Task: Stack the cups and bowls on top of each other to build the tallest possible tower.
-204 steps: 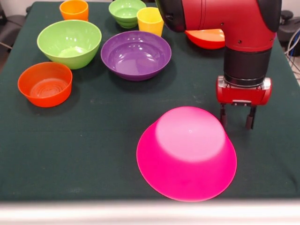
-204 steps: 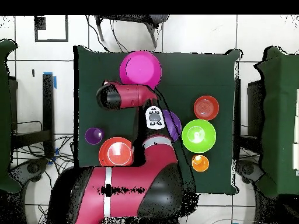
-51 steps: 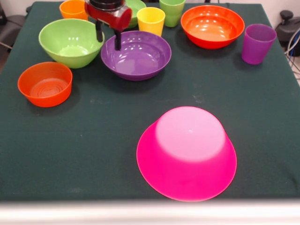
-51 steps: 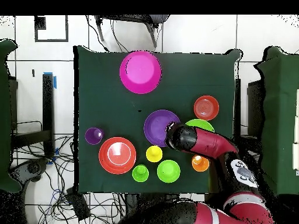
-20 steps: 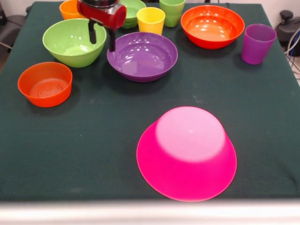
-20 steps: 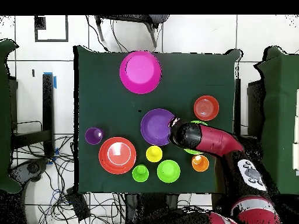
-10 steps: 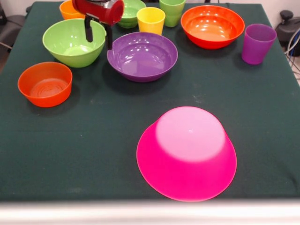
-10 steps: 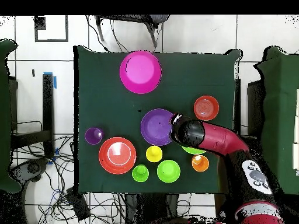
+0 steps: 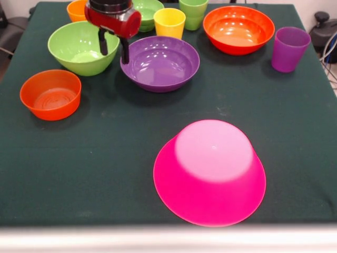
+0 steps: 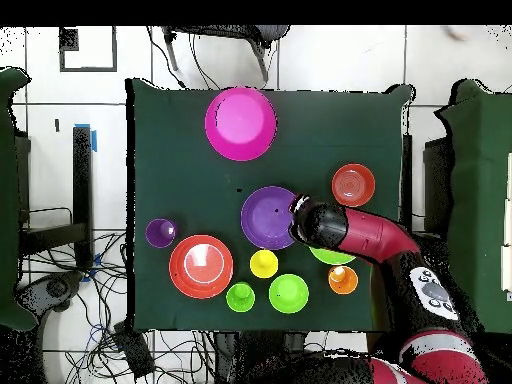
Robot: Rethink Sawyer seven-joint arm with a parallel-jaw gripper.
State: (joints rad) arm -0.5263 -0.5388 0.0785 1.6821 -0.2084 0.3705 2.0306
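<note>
While the overhead view hides them under the arm, the front view shows the gripper point(image 9: 112, 46) spread, empty, between light green bowl point(image 9: 81, 46) and purple bowl point(image 9: 160, 63).

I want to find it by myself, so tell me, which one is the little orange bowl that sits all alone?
Start at the big pink bowl lying upside down at the front of the green table. Look from there toward the picture's left edge, in front of the light green bowl. The small orange-red bowl stands there, open side up and touching nothing, smaller than the other orange-red bowl.
</note>
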